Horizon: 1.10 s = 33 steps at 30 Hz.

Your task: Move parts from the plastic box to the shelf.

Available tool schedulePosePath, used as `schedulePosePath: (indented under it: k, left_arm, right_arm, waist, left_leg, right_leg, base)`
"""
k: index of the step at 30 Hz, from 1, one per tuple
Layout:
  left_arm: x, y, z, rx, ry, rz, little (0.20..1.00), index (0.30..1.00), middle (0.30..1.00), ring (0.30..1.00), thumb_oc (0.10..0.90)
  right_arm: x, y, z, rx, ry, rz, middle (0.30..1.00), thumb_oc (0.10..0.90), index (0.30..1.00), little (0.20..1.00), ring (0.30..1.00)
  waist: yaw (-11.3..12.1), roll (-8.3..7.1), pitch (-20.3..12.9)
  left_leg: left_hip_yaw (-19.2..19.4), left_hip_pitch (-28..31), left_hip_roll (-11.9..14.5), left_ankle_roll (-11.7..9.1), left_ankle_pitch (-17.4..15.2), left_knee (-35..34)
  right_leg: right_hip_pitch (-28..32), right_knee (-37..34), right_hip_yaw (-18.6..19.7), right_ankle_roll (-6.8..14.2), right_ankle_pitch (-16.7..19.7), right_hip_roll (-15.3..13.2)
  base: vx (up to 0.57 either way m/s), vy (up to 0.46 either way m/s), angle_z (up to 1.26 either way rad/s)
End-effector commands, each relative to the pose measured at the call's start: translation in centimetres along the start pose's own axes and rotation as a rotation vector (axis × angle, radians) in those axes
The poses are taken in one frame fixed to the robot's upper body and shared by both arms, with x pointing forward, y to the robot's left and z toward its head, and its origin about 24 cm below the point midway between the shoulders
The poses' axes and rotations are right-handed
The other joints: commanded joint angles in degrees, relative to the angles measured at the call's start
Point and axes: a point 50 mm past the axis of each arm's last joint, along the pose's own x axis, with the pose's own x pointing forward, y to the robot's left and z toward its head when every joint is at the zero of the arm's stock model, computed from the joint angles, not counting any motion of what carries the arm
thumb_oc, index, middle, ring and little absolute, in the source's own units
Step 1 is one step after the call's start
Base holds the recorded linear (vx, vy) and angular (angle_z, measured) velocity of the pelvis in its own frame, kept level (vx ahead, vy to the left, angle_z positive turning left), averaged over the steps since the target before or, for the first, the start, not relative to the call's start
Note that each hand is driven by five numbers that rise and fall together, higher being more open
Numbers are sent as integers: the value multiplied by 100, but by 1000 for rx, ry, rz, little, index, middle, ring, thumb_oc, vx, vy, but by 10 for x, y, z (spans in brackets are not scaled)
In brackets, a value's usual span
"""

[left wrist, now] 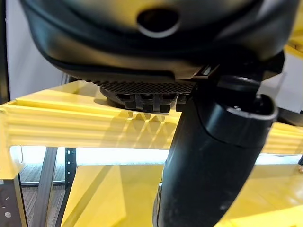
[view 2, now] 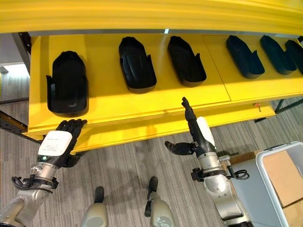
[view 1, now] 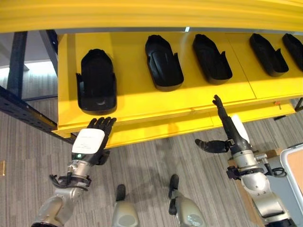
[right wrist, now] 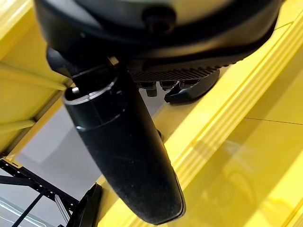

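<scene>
The two eye views look down from the robot's head onto the yellow shelf (view 1: 142, 101) toward 12 o'clock, sharing its black parts (view 2: 136, 64). Each wrist view peers along its own hand, very close to the shelf edge.

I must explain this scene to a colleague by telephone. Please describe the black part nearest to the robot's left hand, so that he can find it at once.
Look at the yellow shelf with its row of black parts. The one meant lies at the row's left end, just beyond the left hand. It lies nearer the front edge than its neighbours and apart from them.
</scene>
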Motion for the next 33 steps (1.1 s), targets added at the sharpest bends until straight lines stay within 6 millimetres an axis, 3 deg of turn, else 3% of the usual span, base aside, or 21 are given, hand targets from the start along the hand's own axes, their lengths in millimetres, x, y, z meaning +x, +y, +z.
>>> schedulePosePath:
  k: [1,23,33]
  left_arm:
    - [11,28,-12,111,-20,145,1000,1000,1000,1000,900]
    - [16,19,-42,151,139,127,1000,1000,1000,1000,900]
    - [23,18,-43,161,145,123,1000,1000,1000,1000,900]
  right_arm:
    - [17,-28,46,-11,-263,-143,1000,900,1000,1000,1000]
    - [23,-28,53,-6,-301,-145,1000,900,1000,1000,1000]
    - [25,-27,55,-3,-312,-137,1000,900,1000,1000,1000]
  waist:
    - [-60,-123,-355]
    - [-74,-195,-142]
    - [-113,-216,-79]
  left_leg:
    - [-271,-661,-101,283,223,275]
    - [-261,-892,-81,249,204,488]
    - [-249,-990,-74,239,188,583]
  right_leg:
    - [-61,830,103,451,-604,-573]
    - [-277,938,199,433,-589,-542]
    - [-375,1014,247,428,-606,-532]
  base:
    - [-9,15,-3]
    - [0,0,0]
    - [0,0,0]
